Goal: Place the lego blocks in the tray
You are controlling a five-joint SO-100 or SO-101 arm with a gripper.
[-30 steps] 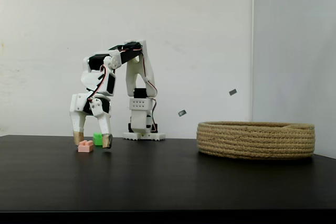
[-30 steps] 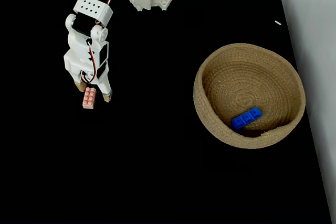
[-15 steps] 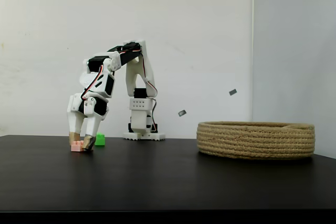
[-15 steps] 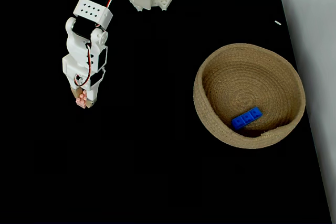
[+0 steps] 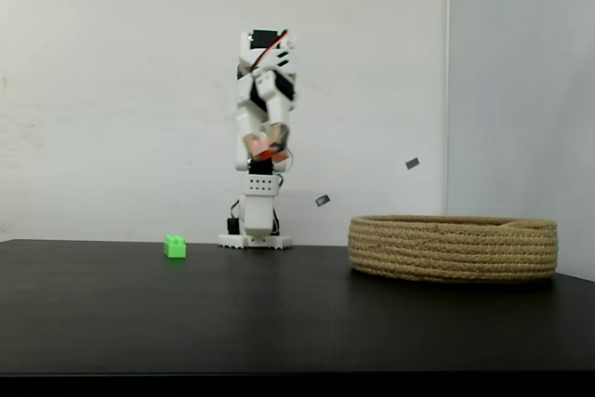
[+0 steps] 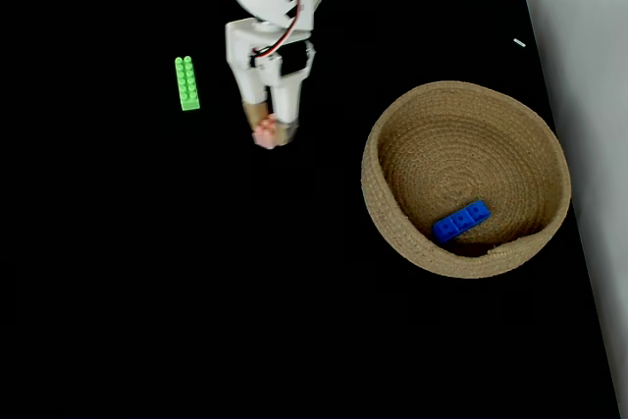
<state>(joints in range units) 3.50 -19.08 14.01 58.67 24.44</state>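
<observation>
- From my station I see the arm folded upright over its base, with the gripper (image 5: 263, 148) raised high above the black surface (image 5: 297, 313).
- The jaws are pinching the pink brick (image 5: 261, 149); in the fixed view from above, the same brick (image 6: 266, 133) shows between the tan fingertips (image 6: 283, 131), with the gripper (image 6: 268, 132) pointing toward the bottom of the picture.
- The green brick (image 5: 175, 246) lies on the surface to the left of the arm's base (image 5: 255, 240) in the side-on fixed view, well apart from the gripper.
- From above, I see the green brick (image 6: 185, 82) lying lengthwise, studs up, left of the arm and clear of it.
- The rope basket (image 5: 453, 247) sits on the surface at the right, well apart from the arm.
- From above, the basket (image 6: 390, 226) holds the blue brick (image 6: 461, 221), which lies slantwise on the floor near the lower wall.
- The pink brick hangs in the air between the green brick and the basket, closer to the arm's base than to either rim of the basket.
- A white wall (image 5: 112, 81) stands behind the arm, with two small dark marks (image 5: 412, 164) on it above the basket.
</observation>
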